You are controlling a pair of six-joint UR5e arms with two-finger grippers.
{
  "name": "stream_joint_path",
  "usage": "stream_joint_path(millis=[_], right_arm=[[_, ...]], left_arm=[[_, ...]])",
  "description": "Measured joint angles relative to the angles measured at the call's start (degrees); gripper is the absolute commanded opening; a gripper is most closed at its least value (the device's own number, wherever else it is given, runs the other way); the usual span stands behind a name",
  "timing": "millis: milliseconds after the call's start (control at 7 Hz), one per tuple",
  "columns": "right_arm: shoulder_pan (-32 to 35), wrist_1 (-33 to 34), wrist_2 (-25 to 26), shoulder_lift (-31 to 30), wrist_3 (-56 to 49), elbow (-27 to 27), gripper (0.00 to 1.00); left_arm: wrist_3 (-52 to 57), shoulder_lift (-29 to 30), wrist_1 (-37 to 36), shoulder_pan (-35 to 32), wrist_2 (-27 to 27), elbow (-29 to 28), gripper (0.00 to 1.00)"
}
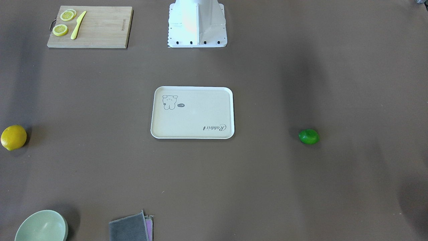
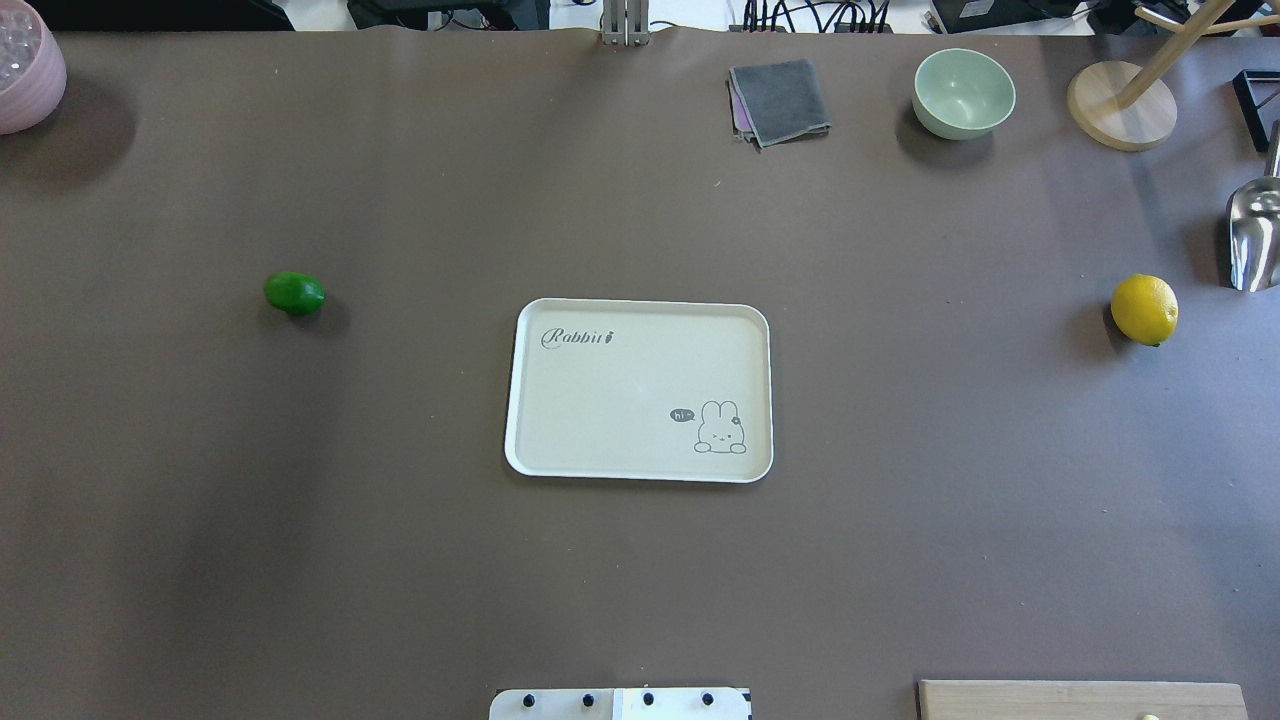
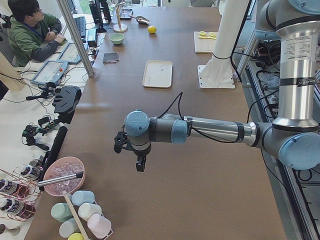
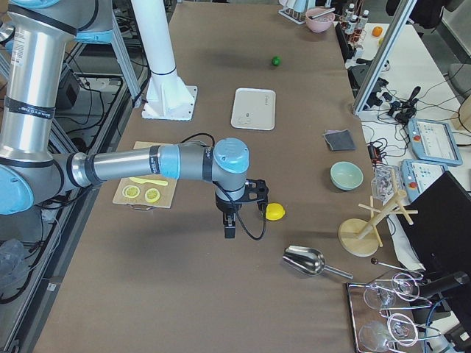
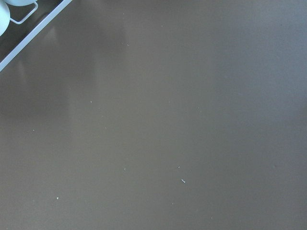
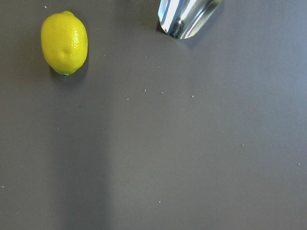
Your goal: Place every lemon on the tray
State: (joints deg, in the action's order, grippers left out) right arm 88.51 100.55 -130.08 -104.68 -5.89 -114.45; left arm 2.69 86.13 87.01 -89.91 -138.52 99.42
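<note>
The cream tray (image 2: 620, 400) lies flat at the table's middle, with nothing on it; it also shows in the front view (image 1: 197, 115). The yellow lemon (image 2: 1144, 309) lies on the table far to the right of the tray and shows in the right wrist view (image 6: 64, 43). The green lemon (image 2: 294, 293) lies on the table to the tray's left. My right gripper (image 4: 229, 228) hangs above the table just beside the yellow lemon (image 4: 275, 212). My left gripper (image 3: 137, 162) hangs over bare table. I cannot tell whether either is open or shut.
A bamboo cutting board (image 1: 90, 26) holds lemon slices and a yellow knife. A green bowl (image 2: 963, 92), a grey cloth (image 2: 780, 100), a wooden stand (image 2: 1120, 100), a metal scoop (image 2: 1255, 235) and a pink bowl (image 2: 25, 65) line the far edge.
</note>
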Motion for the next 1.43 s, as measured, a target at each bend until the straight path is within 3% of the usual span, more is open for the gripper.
stream_joint_path(millis=[714, 1000, 1429], right_arm=[[0.00, -0.09, -0.25, 0.35, 0.04, -0.12, 1.00], [0.04, -1.26, -1.23, 1.22, 0.55, -1.54, 1.00], [3.01, -6.99, -1.41, 1.75, 1.45, -4.78, 1.00]], left_arm=[[0.02, 0.05, 1.99, 0.06, -0.02, 2.84, 0.99], [-0.12, 0.24, 8.59, 0.08, -0.15, 3.90, 0.99], [-0.57, 2.98, 24.96, 0.19, -1.21, 1.32, 0.99]])
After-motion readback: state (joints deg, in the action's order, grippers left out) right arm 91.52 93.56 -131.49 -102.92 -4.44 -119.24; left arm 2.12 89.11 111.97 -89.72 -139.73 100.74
